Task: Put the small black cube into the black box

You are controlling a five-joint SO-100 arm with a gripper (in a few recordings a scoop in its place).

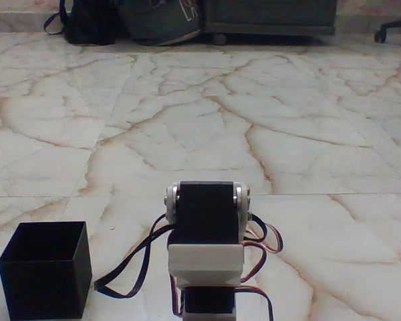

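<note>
The black box stands on the marble floor at the bottom left of the fixed view, with its open top facing up and its inside dark. To its right, at the bottom centre, the robot arm rises as a black servo block in a white frame, seen from behind, with wires looping out on both sides. The small black cube is out of view.
Pale veined marble floor stretches back from the arm. Along the far wall lie a dark backpack, a blue-grey bag and low furniture. A chair base sits at the far right.
</note>
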